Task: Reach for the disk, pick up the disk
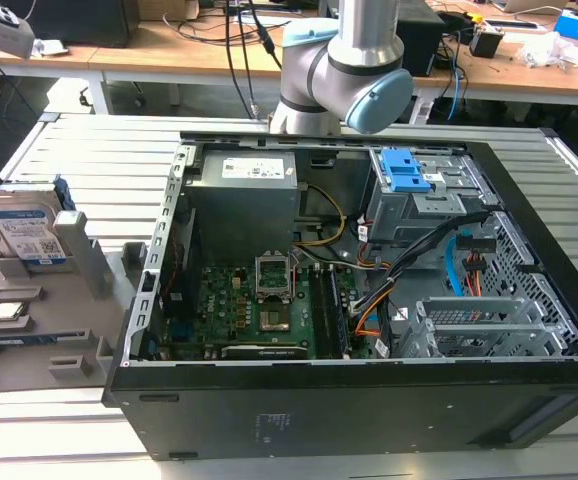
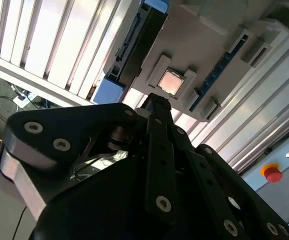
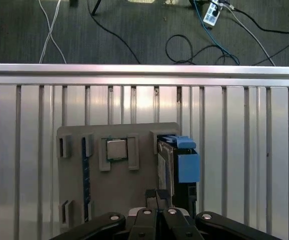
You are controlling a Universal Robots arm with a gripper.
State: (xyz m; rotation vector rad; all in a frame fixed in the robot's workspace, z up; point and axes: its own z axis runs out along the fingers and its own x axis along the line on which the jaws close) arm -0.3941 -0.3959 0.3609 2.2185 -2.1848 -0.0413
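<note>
Reach is incomplete: gripper (image 3: 157, 194), closed on nothing, hangs over the grey holder (image 3: 124, 192), apart from the disk (image 3: 182, 162) upright at its edge; pickup not done.

exterior view: high, angled down over the open computer case (image 1: 369, 250). first wrist view faces straight down from well above the grey tray (image 3: 119, 195); second wrist view shares that tray (image 2: 209, 42), slanted.

Silver disk (image 1: 24, 228), blue-and-white label, blue bracket, standing on edge in grey holder (image 1: 87, 318), exterior view's left.
</note>
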